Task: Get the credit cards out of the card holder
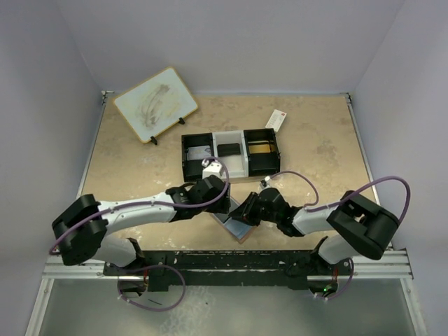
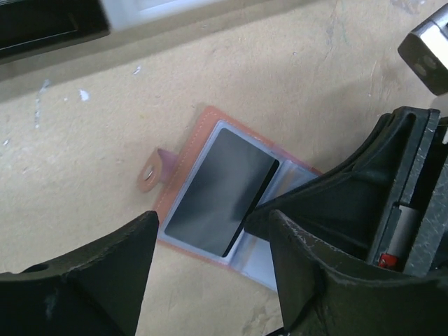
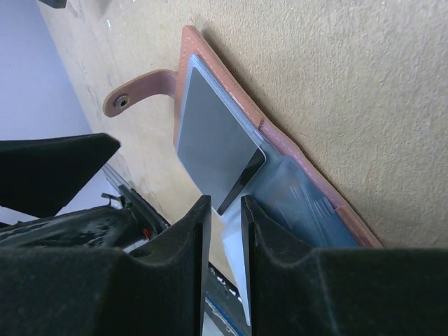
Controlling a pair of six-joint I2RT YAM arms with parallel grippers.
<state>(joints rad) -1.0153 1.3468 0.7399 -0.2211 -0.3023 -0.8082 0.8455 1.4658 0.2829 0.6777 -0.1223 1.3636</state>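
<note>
Left gripper (image 2: 210,269): jaws wide apart, holding nothing; it hovers over the strap-side end of the holder.
Holder (image 2: 183,159): lies open and flat on the table (image 1: 315,147), between the two grippers, strap to its outer side.
Card (image 2: 217,190): one dark card sits in the holder's strap-side pocket, its inner corner lifted a little out of the clear sleeve.
Right gripper (image 3: 225,210): jaws narrowed to a slim gap, tips right at the card's raised corner; whether they grip it I cannot tell.
Tray (image 1: 231,154): well beyond the holder, three compartments, each with something in it.
Doing it well: I judge the step is drawing the card out. Pinch only the card's edge, not the sleeve, pull along the pocket's opening, and let the left gripper press the holder down so it doesn't lift.
Count: one holder, one card showing in it, one tray, two grippers.
</note>
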